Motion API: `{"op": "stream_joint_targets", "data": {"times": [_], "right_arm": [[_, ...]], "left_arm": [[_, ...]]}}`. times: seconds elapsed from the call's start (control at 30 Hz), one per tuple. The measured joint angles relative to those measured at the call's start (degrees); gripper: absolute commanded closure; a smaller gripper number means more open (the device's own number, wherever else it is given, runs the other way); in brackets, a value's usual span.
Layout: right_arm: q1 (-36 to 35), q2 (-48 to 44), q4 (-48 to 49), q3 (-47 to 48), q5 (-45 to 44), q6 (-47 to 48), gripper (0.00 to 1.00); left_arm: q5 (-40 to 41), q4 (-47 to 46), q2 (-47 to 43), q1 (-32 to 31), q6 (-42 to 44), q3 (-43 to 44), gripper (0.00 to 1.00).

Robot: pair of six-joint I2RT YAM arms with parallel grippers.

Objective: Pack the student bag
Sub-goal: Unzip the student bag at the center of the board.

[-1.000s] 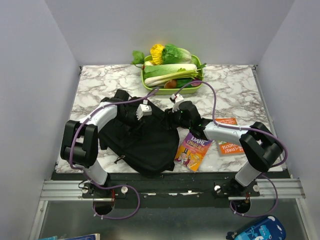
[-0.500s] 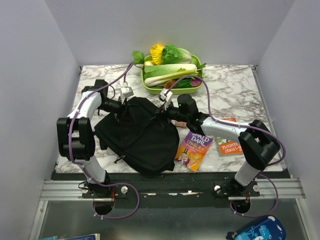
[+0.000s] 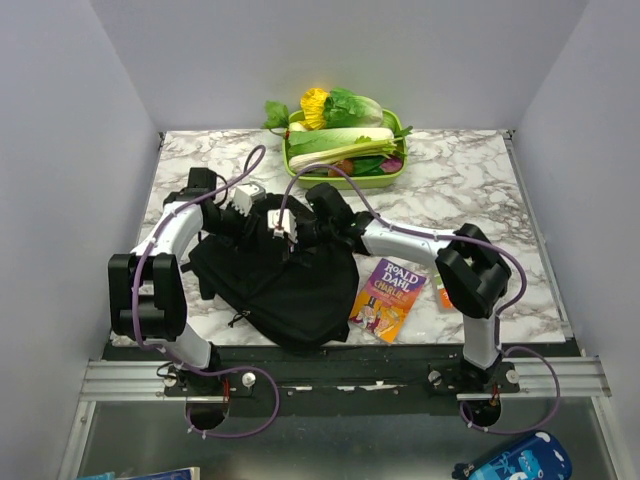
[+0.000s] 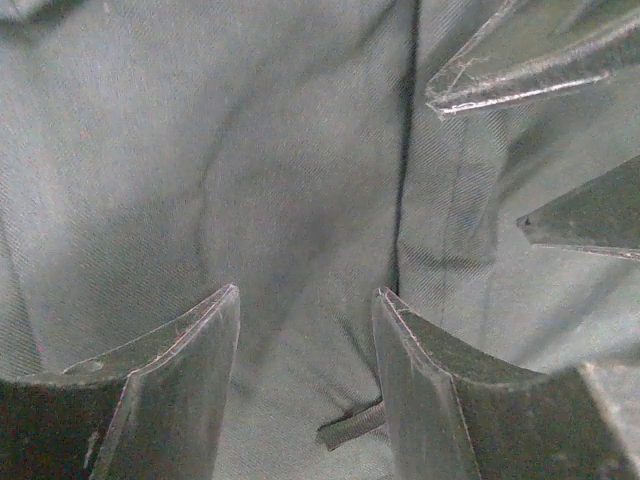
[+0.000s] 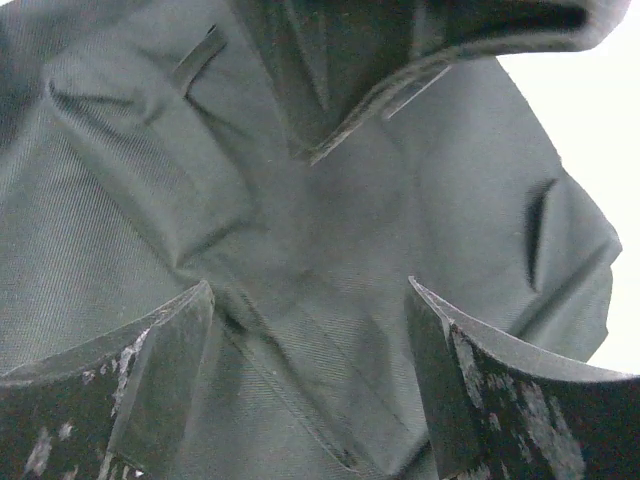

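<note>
The black student bag (image 3: 285, 285) lies slumped on the left half of the marble table. Both grippers hover close together over its far upper part. My left gripper (image 3: 262, 220) is open, and in the left wrist view (image 4: 305, 300) dark fabric and a small strap loop (image 4: 350, 425) lie between its fingers. My right gripper (image 3: 274, 240) is open too, with folded bag fabric (image 5: 300, 250) between its fingers in the right wrist view (image 5: 308, 290). Each wrist view shows the other gripper's fingers at its top.
A Roald Dahl book (image 3: 388, 298) lies on the table right of the bag. An orange book (image 3: 442, 295) is mostly hidden behind the right arm. A green tray (image 3: 392, 174) of vegetables stands at the back centre.
Both grippers have come closer together over the bag's upper part. The right arm swung left across the bag. The raised bag fabric has dropped back.
</note>
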State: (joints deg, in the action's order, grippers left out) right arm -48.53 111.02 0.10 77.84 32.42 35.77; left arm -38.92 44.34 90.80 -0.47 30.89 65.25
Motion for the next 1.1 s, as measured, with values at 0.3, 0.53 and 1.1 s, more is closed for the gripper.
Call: {"op": "stream_joint_targets", "data": {"times": [0.3,0.53,1.1], "right_arm": [[-1.77,6.93,-16.02,8.87,-2.36,10.21,0.14],[-1.88,8.11,-19.12,11.39,-3.91,11.1,0.25],[-5.51,-0.28,-0.57,-7.15,-10.75,5.46,0.99]], "left_arm": [[7.23,-5.84,0.02,-0.72,-0.48,-6.58,0.38],[9.16,-8.74,-0.2,-2.32,-0.33,-8.57,0.38],[4.63,-7.8,-1.84,-9.79,-0.55,-9.86,0.32]]}}
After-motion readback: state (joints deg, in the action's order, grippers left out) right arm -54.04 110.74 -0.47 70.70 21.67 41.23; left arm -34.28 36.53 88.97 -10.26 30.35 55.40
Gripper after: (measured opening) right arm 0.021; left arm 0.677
